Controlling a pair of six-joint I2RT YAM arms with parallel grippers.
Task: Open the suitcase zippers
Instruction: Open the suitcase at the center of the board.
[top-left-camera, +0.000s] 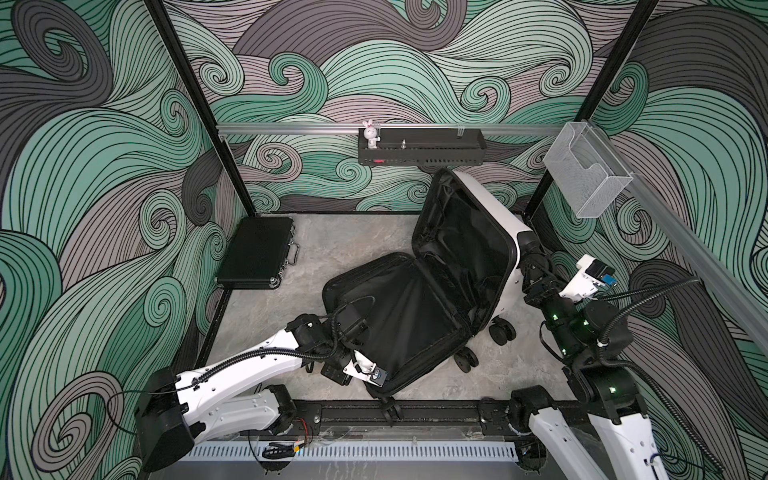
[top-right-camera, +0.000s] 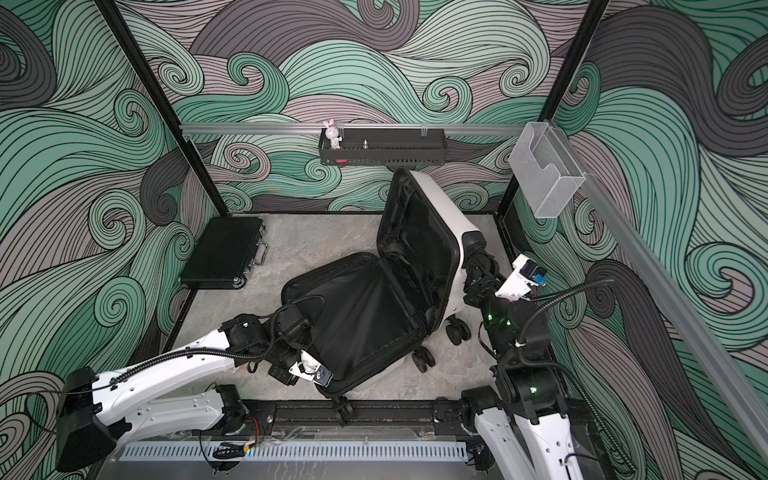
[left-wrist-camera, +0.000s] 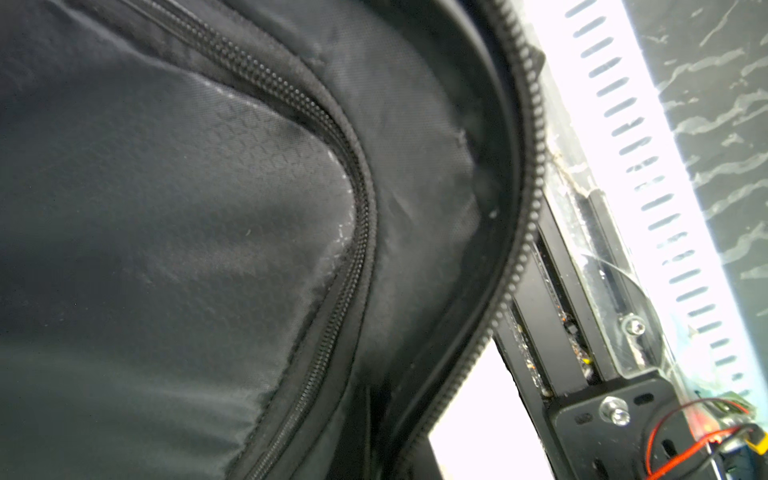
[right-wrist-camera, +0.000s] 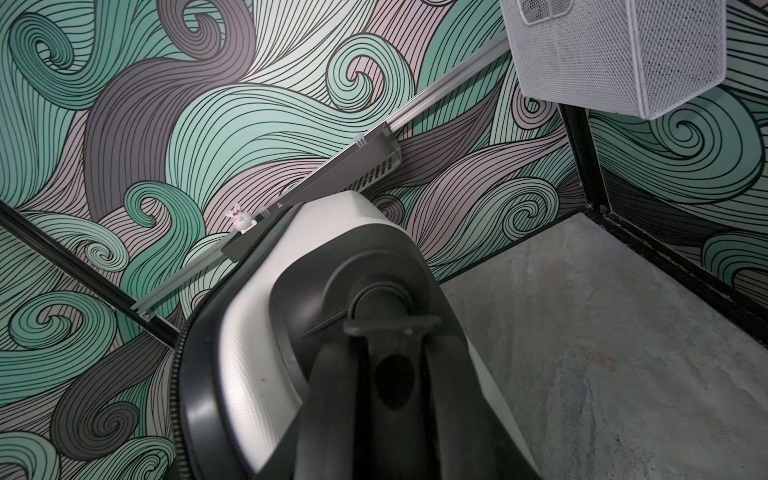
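Suitcase (top-left-camera: 490, 208) lies open; right hand (right-wrist-camera: 390, 332) grasps its raised half; left hand (top-left-camera: 337, 375) clenched.

Taking the right claw (top-left-camera: 534, 261) as my reference, I see a flat black briefcase (top-left-camera: 257, 251) well apart from it, across the grey stone-look table (top-left-camera: 340, 241). It lies shut at the opposite back corner, its metal handle turned toward the claw. Beyond and above the claw, a black slotted shelf (top-left-camera: 419, 150) hangs on a silver rail (top-left-camera: 291, 129), and a small white rabbit figure (top-left-camera: 370, 134) stands at the shelf's far end. Near the claw and higher up hangs a white mesh bin (top-left-camera: 586, 176). Swirling green-and-grey wave paper (top-left-camera: 104, 166) covers every wall I can see.
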